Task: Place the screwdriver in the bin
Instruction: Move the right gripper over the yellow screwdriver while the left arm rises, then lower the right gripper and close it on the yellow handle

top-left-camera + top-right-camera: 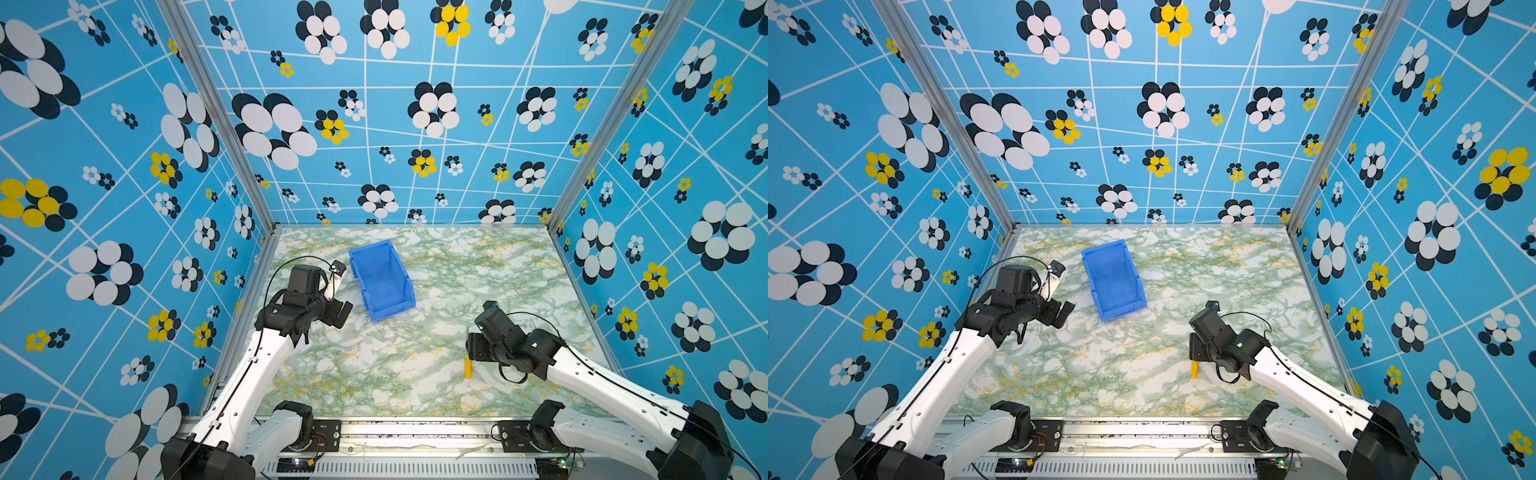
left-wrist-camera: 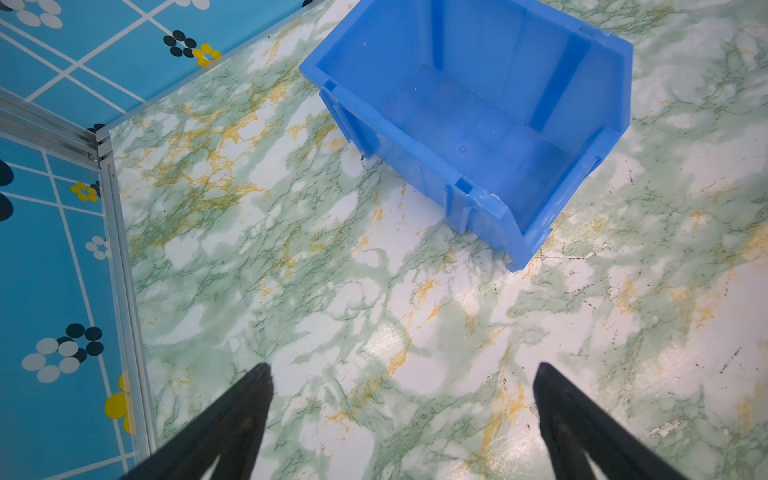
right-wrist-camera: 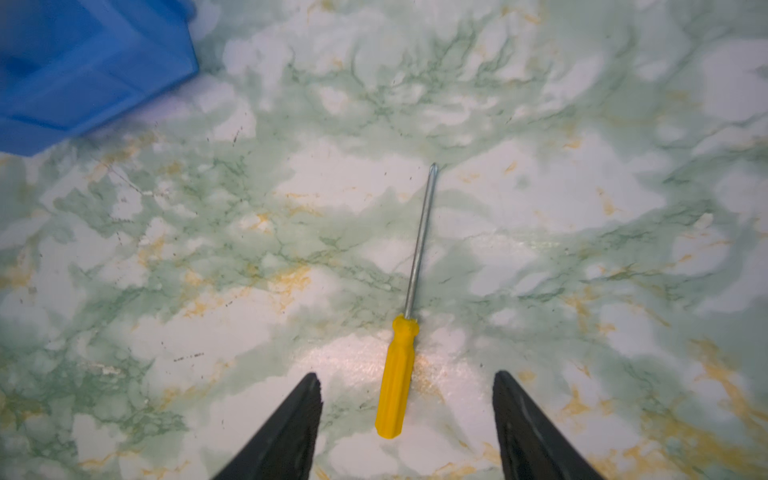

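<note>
Yellow screwdriver [image 3: 405, 328] flat on the bench [image 3: 582, 249], straddled by the right claw [image 3: 406, 375] but not gripped.
Its faceted yellow handle lies in the gap between the claw's tips, with bare bench on either side. The thin grey shaft points straight away from the claw, so a pinch would fall across the handle. That claw stands partly open and holds nothing. The right arm is much the nearer. The left claw [image 2: 402, 365] (wide open, empty) hovers beside the blue bin [image 1: 398, 266], well apart from the tool.
</note>
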Robot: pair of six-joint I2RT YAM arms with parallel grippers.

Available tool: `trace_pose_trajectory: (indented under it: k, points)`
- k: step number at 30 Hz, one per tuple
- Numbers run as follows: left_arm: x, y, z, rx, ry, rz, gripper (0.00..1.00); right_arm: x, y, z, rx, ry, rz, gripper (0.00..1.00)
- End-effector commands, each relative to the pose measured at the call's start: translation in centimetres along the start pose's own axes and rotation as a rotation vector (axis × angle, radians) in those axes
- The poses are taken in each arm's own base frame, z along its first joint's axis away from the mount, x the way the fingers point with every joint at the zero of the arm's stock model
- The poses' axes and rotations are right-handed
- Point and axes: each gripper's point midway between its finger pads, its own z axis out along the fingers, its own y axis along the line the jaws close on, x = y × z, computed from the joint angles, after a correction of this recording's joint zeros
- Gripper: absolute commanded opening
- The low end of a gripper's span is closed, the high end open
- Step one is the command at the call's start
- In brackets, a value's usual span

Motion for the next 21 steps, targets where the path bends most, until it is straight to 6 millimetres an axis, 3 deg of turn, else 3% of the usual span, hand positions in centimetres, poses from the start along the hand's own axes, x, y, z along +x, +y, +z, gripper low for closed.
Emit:
trace_pose_trajectory:
  k: [1, 4, 12, 21]
  points:
    - [-0.5, -0.7, -1.2, 0.026, -0.012, -0.011, 0.99, 2.3, -0.1, 0.3, 0.048, 0.102, -0.018, 0.62]
    - [-0.8, -0.8, -1.4, 0.03, -0.013, -0.016, 0.99, 3.4, 0.1, 1.2, 0.062, 0.136, -0.027, 0.51]
    - [-0.8, -1.2, -1.4, 0.036, -0.007, -0.017, 0.99, 5.2, -0.2, 3.1, 0.081, 0.168, 0.007, 0.5]
    - [-0.6, -1.2, -1.2, 0.027, 0.003, -0.015, 0.99, 5.8, 0.1, 4.1, 0.096, 0.205, -0.006, 0.5]
